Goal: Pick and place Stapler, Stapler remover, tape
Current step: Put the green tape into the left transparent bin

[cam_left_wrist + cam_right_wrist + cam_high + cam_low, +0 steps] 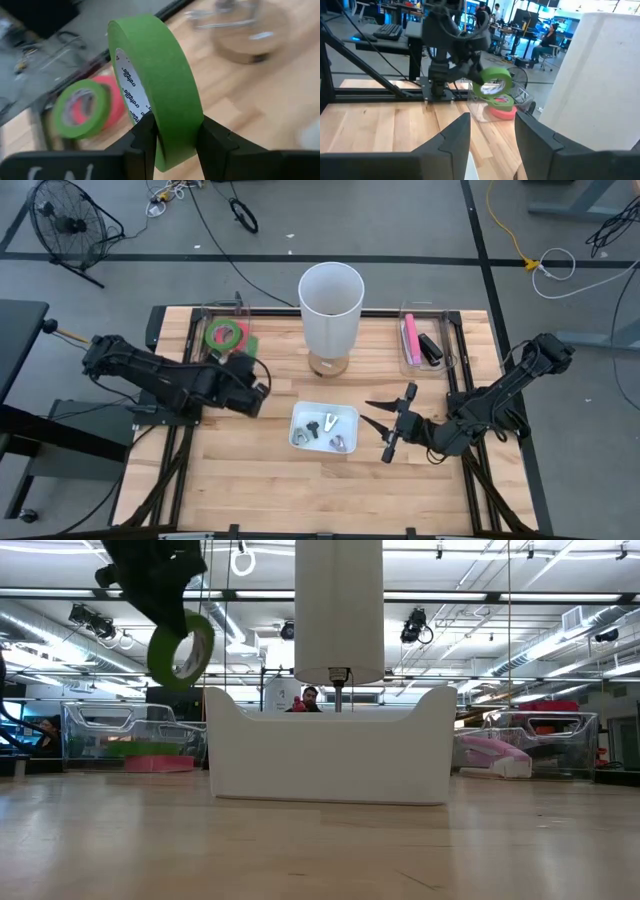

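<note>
Roll of green masking tape (160,95): gripped on edge between the two dark fingers (142,140) of the left end effector (172,142), raised clear of the light wooden tabletop (250,480); in the low view the roll (182,648) hangs in the air, left of the white tray.

Left end effector (250,390): pinching the tape, at the left of the tabletop, just in front of the left clear plastic bin (225,335).

Left clear plastic bin: back left of the tabletop; holds another green tape roll (226,334) lying on a pink roll (112,102).

Right end effector (385,420): fingers parted with nothing between them, over the tabletop right of the white tray, pointing toward it.

Shallow white rectangular tray (322,428): centre front of the tabletop; contains small dark and metal items, too small to identify.

Lamp with a tall white cylindrical shade (330,305): upright behind the tray, at centre.

Right clear plastic bin (425,345): back right; holds a pink stapler (410,340) beside a black object (431,348).
</note>
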